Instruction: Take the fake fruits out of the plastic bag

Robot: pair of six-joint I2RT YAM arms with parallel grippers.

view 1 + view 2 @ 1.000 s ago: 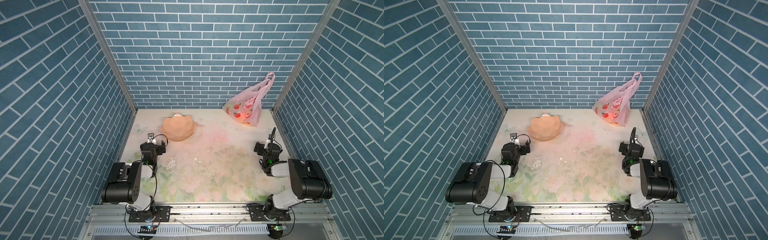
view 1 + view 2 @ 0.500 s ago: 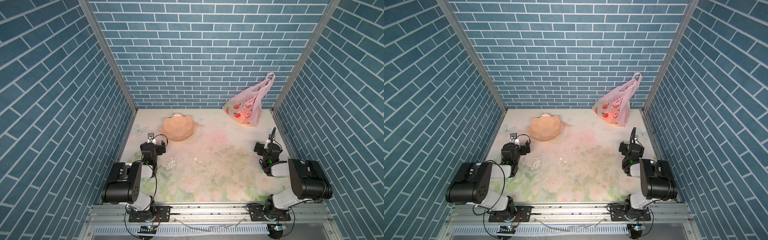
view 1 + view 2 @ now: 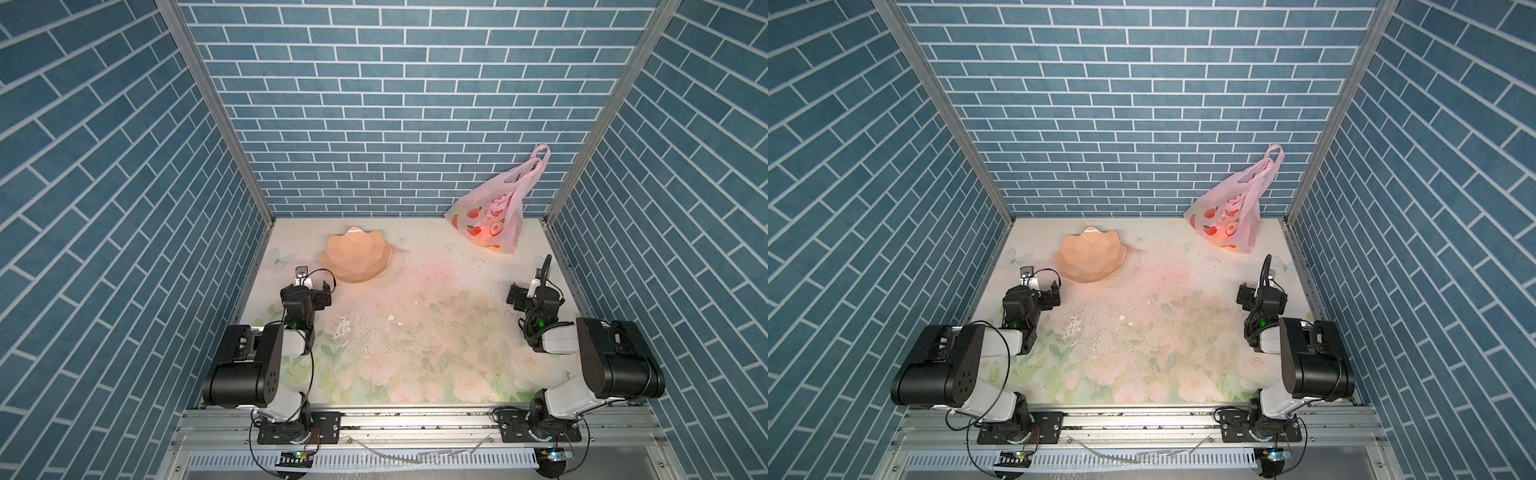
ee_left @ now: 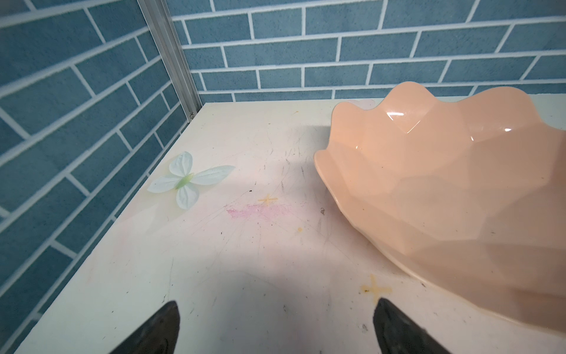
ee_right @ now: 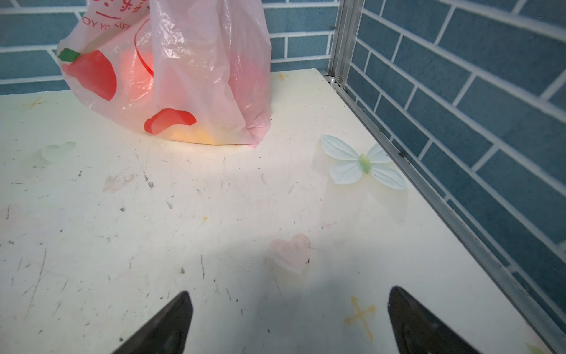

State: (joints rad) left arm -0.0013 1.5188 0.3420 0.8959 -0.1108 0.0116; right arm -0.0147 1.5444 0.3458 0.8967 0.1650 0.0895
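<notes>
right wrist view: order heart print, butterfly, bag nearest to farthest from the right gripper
1. heart print, just ahead of the open right gripper.
2. butterfly, farther on, by the side wall.
3. bag, farthest, at the back wall.

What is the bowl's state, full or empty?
Empty: the bowl shows only bare peach facets in both top views; nothing lies inside. The bag stands well apart from it.

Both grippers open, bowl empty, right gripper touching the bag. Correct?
No: the right gripper is apart from the plastic bag, bare table between them in the right wrist view. It and the left gripper are open; the bowl is empty.
</notes>
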